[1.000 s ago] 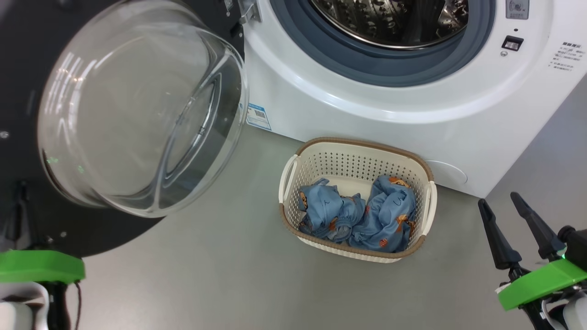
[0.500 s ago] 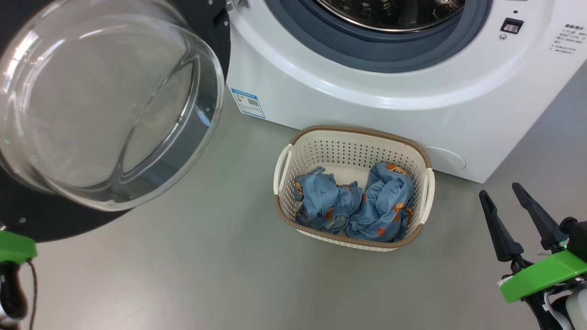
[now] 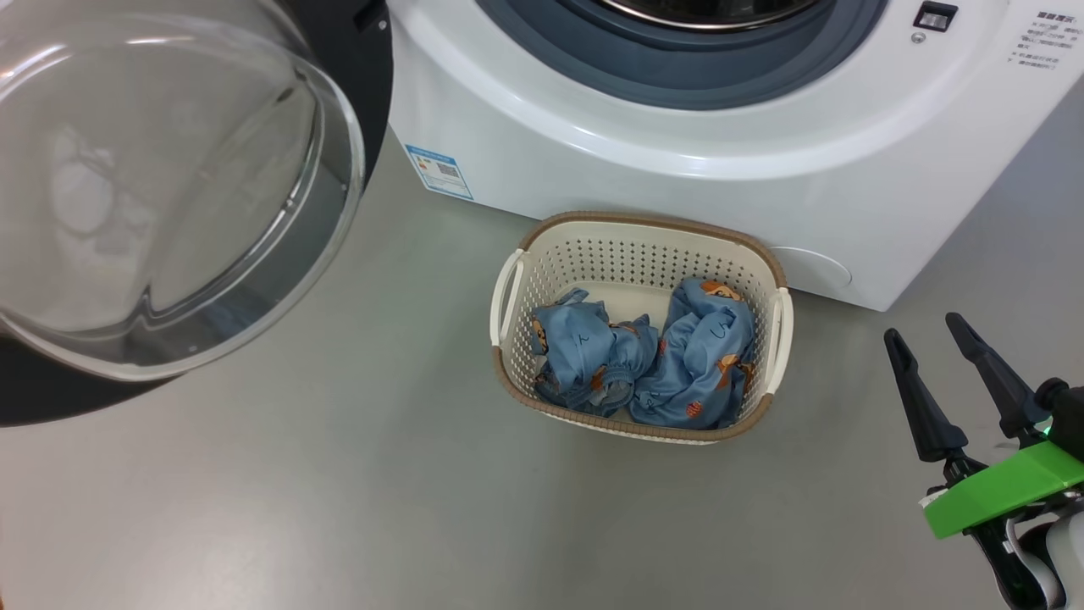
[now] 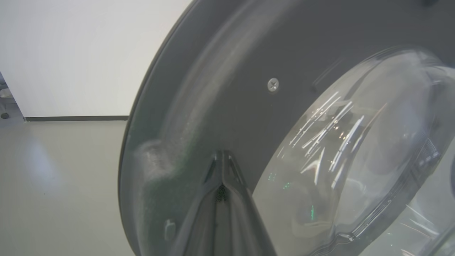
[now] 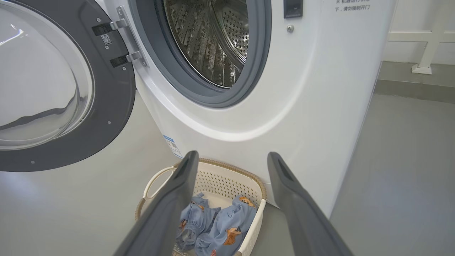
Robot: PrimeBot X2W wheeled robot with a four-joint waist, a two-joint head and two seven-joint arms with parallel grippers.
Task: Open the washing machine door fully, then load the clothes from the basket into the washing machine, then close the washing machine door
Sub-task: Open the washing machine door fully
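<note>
The clothes [image 3: 703,356] lie in the basket [image 3: 644,222], left of my open right jaws, the nearer ones; my left jaws sit closed by the washing machine door [image 4: 220,89].

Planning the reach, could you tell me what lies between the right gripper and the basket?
Bare grey floor separates the right gripper and the basket, as the head view shows.

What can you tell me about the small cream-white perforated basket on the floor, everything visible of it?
The cream-white perforated plastic basket is a rounded rectangle with a brown woven-look rim and two white side handles. It stands upright on the grey floor, close before the white washing machine; contact there is unclear. Crumpled light blue printed garments lie inside. Nothing else touches it.
</note>
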